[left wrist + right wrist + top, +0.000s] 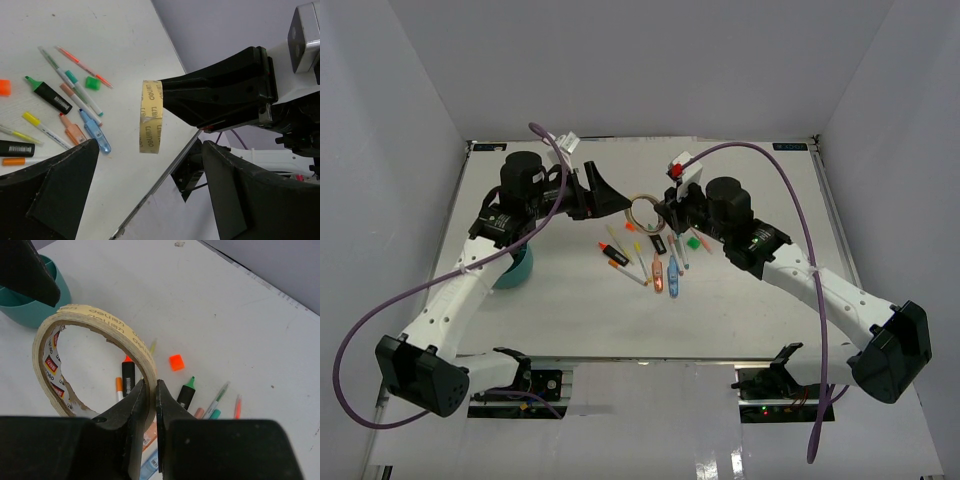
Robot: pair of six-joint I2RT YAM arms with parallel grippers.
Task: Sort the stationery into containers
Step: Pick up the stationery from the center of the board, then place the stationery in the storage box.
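Observation:
My right gripper (150,384) is shut on the rim of a tan tape roll (95,320) and holds it above the table. In the top view the roll (643,211) hangs between both grippers. My left gripper (150,150) is open and empty, and the roll (151,115) hangs edge-on just ahead of its jaws without touching them. Pens and markers (655,262) lie scattered under the roll. Among them are a green-capped black marker (47,95), a green square (92,82) and an orange square (175,362). The teal tub (515,268) sits under my left arm.
The tub's rim also shows at the far left of the right wrist view (30,315). The table's right edge (165,172) runs close below the roll in the left wrist view. White walls enclose the table on three sides.

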